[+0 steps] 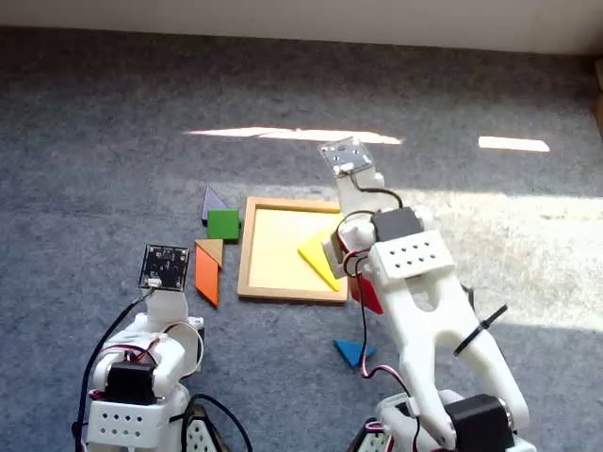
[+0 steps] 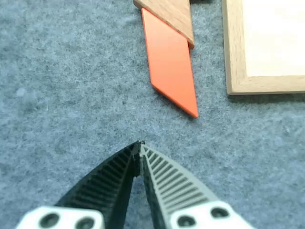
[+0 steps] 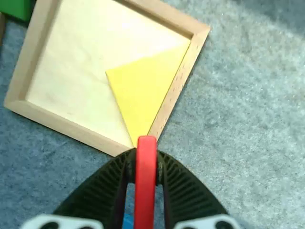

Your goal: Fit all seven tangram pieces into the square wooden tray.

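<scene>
**Fig. 1.** Tangram workspace as I see it from the remote station, 3 camera views.

(a) The square wooden tray (image 1: 247,252) lies flat on the grey tabletop (image 1: 113,141), ahead of the 2 arms. 1 piece is inside it. This is the yellow triangle (image 1: 318,252), flat on the tray floor with 1 edge along the rim on the right arm's side. 1 tip sits at the corner closest to that arm.

(b) The right end effector (image 3: 146,153) is clamped on the red piece (image 3: 145,191), which stands on edge between the fingers just outside that same tray corner. I see only its narrow edge there, so I cannot tell its shape.

(c) The blue triangle (image 1: 353,351) lies on the tabletop near the right arm's base, apart from the tray.

(d) 4 pieces are grouped on the tray's opposite side. The purple triangle (image 1: 213,201) is farthest from the arms. The green square (image 1: 223,224) is just beside it and beside the tray's rim. Closer to the arms come the wood-coloured piece (image 1: 211,250) and the orange parallelogram (image 1: 207,276), which touch each other.

(e) The left end effector (image 2: 139,145) has its fingers pressed together with nothing between them. It is over bare tabletop, near the parallelogram's pointed end but apart from it.

(f) Strips of sunlight (image 1: 292,135) cross the tabletop beyond the tray.
</scene>
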